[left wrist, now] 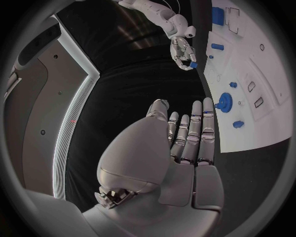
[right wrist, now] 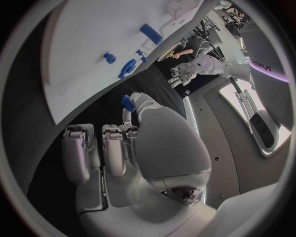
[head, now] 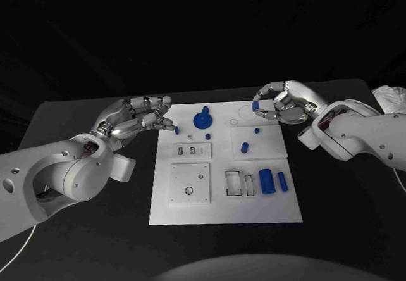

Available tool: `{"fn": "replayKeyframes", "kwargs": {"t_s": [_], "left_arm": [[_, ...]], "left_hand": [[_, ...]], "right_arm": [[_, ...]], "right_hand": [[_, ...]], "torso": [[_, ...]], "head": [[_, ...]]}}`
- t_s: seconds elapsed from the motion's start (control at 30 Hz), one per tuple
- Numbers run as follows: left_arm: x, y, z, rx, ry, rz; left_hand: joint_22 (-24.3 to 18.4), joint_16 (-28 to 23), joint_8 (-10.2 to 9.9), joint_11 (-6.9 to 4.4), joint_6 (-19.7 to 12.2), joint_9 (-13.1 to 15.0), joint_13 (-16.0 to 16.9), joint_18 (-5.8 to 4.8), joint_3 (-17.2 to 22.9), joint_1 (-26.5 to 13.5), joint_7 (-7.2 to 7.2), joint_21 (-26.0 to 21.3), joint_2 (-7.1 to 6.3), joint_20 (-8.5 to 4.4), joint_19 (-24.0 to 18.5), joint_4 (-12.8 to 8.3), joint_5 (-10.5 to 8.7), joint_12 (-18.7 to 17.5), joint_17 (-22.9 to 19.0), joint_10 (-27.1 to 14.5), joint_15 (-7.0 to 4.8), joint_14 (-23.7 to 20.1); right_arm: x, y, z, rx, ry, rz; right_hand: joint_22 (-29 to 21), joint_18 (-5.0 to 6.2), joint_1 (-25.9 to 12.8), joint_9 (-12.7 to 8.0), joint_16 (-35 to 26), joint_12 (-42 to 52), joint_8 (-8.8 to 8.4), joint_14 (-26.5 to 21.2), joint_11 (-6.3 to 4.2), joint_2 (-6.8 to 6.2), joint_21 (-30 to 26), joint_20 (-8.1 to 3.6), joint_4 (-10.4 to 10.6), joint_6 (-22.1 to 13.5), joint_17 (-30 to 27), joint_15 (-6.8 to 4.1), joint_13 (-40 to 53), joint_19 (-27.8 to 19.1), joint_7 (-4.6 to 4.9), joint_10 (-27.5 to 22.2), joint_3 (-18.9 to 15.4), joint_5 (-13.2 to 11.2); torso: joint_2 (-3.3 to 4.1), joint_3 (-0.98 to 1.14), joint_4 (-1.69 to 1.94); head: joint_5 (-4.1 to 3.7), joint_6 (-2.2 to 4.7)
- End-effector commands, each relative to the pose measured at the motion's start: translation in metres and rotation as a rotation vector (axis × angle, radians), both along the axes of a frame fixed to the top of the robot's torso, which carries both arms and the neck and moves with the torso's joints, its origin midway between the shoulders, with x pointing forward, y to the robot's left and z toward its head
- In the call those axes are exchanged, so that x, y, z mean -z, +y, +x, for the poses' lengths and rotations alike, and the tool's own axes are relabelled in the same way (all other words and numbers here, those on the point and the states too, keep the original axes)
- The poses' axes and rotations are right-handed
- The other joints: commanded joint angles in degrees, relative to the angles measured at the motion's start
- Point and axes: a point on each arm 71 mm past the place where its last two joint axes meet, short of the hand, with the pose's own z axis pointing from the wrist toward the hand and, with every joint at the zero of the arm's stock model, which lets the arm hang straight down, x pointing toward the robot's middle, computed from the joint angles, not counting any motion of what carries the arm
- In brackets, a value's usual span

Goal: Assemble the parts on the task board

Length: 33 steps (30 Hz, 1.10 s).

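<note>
Head view places the small blue part (head: 255, 105) pinched in the fingertips of the right hand (head: 281, 104), held above the far right corner of the task board (head: 225, 206) and clear of its surface. The part is a short blue piece, partly hidden by the fingers; its exact shape cannot be read. In the right wrist view the same part (right wrist: 128, 102) shows at the fingertip, with the other fingers curled in below it.

Procedure, as a judgement: carry the part over its intended seat before lowering, keep it upright in the pinch, and descend straight so it does not catch a recess edge. The seat is probably among the small features in the far right area of the board, though that is uncertain. Release only once the part is bearing on the board.

Just left of the held part, a blue gear (head: 203, 120) stands at the far middle of the board. Two small blue pegs (head: 244, 146) stand right of centre, and two blue cylinders (head: 268, 182) lie in the near right section beside rectangular slots.

At the far left edge, the left hand (head: 138, 118) holds nothing, its fingers extended and slightly apart, near another small blue piece (head: 176, 130).
</note>
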Motion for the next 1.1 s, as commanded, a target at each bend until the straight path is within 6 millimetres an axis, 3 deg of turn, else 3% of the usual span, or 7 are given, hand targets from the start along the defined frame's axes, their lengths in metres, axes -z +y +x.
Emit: {"fn": "replayKeyframes", "kwargs": {"t_s": [0.03,0.33,0.5,0.6,0.9,1.1], "left_arm": [[-0.001,-0.004,0.0,0.017,-0.005,-0.005],[0.0,-0.006,0.0,0.019,-0.005,-0.004],[-0.001,-0.007,0.0,0.021,-0.005,-0.004],[-0.001,-0.008,0.0,0.022,-0.005,-0.004],[-0.001,-0.01,0.0,0.027,-0.004,-0.005],[-0.001,-0.009,0.0,0.025,-0.003,-0.004]], "left_hand": [[0.1,0.2,0.2,0.33,-0.1,-0.1,-0.1,0.22,0.4,0.6,0.04,0.2,-0.08,-0.03,-0.5,-0.1,0.21,0.3,-0.1,0.0,-0.05,-0.3],[0.1,0.2,0.2,0.33,-0.1,-0.1,-0.1,0.22,0.4,0.6,0.04,0.2,-0.08,-0.03,-0.5,-0.1,0.21,0.3,-0.1,0.0,-0.05,-0.3],[0.1,0.2,0.2,0.33,-0.1,-0.1,-0.1,0.22,0.4,0.6,0.04,0.2,-0.08,-0.03,-0.5,-0.1,0.21,0.3,-0.1,0.0,-0.05,-0.3],[0.1,0.2,0.2,0.33,-0.1,-0.1,-0.1,0.22,0.4,0.6,0.04,0.2,-0.08,-0.03,-0.5,-0.1,0.21,0.3,-0.1,0.0,-0.05,-0.3],[0.1,0.2,0.2,0.33,-0.1,-0.1,-0.1,0.22,0.4,0.6,0.04,0.2,-0.08,-0.03,-0.5,-0.1,0.21,0.3,-0.1,0.0,-0.05,-0.3],[0.1,0.2,0.2,0.33,-0.1,-0.1,-0.1,0.22,0.4,0.6,0.04,0.2,-0.08,-0.03,-0.5,-0.1,0.21,0.3,-0.1,0.0,-0.05,-0.3]], "right_arm": [[0.002,0.023,-0.004,-0.057,0.081,-0.01],[0.01,0.085,-0.007,-0.205,0.213,-0.065],[0.015,0.11,-0.007,-0.269,0.266,-0.121],[0.019,0.122,-0.006,-0.298,0.274,-0.17],[0.029,0.137,0.002,-0.311,0.284,-0.225],[0.032,0.142,0.003,-0.314,0.276,-0.247]], "right_hand": [[13.6,-0.19,-0.6,-0.1,0.2,0.2,-0.35,6.0,0.08,-0.04,-0.4,-0.2,0.4,0.3,15.1,-0.17,15.1,2.8,0.31,6.0,-0.1,0.4],[13.3,0.08,-1.7,-0.6,0.2,0.2,-0.8,6.0,0.36,0.17,-1.3,0.01,0.9,0.2,15.1,0.11,15.1,1.9,0.55,6.0,-0.1,0.3],[13.2,0.15,-2.1,-0.8,0.2,0.2,-0.83,6.0,0.45,0.47,-1.5,0.12,1.1,0.6,15.1,0.23,15.1,1.6,0.58,6.0,-0.1,0.3],[13.0,0.25,-2.3,-1.0,0.2,0.2,-0.97,6.0,0.52,0.52,-1.8,0.21,1.1,1.2,15.1,0.32,15.1,1.3,0.66,6.0,0.0,0.4],[13.0,0.32,-2.5,-1.8,0.2,0.2,-1.74,6.0,0.71,0.28,-2.1,0.4,0.7,2.4,15.1,0.49,15.1,1.0,0.89,6.0,0.2,0.6],[12.9,0.37,-2.5,-2.1,0.2,0.2,-2.15,6.0,0.81,0.19,-2.2,0.49,0.4,2.7,15.1,0.58,15.1,0.8,1.0,6.0,0.4,0.8]], "torso": [[-0.01,0.0,0.07],[-0.11,0.02,0.14],[-0.07,0.0,0.22],[-0.16,-0.08,0.08],[0.06,0.14,0.12],[0.02,0.11,0.04]], "head": [[0.47,-0.29],[2.0,-0.99],[2.07,-1.13],[2.21,-1.22],[2.7,-1.23],[3.38,-1.58]]}}
